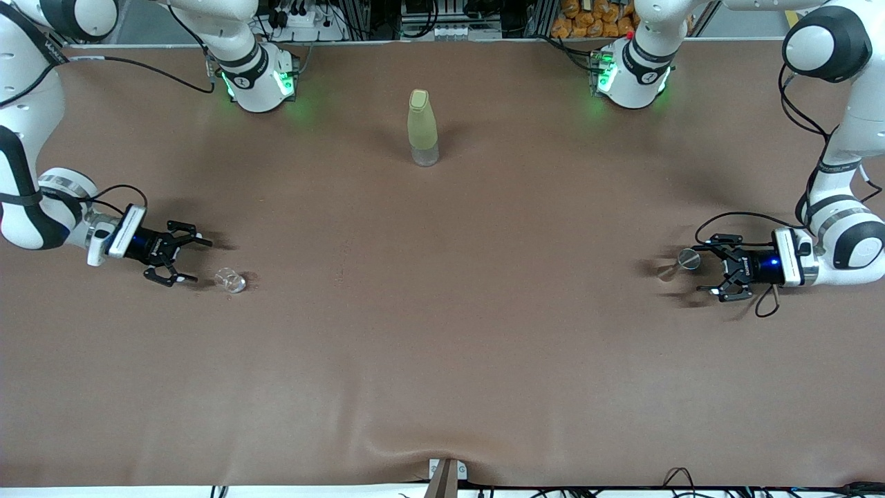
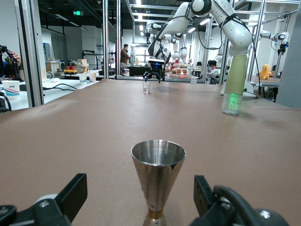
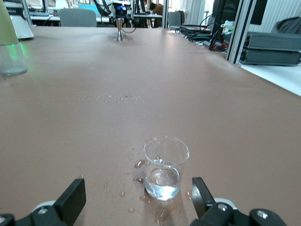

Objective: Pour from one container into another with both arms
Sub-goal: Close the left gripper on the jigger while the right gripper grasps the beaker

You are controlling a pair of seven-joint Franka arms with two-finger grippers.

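Both grippers wide open, holding nothing. Right gripper [image 1: 181, 260] low, just short of glass cup [image 1: 230, 280] at right arm's end; cup upright, a little liquid in it, droplets [image 3: 120, 193] around. Left gripper [image 1: 712, 266] brackets jigger [image 1: 679, 263], probably not touching. Center each, close gently, lift level.

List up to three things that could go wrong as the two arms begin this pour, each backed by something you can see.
1. The glass cup sits among water drops on the table, so it may slip in the open right gripper.
2. The jigger is narrow-waisted and upright; a finger of the open left gripper could tip it.
3. Its small mouth makes spilling likely.
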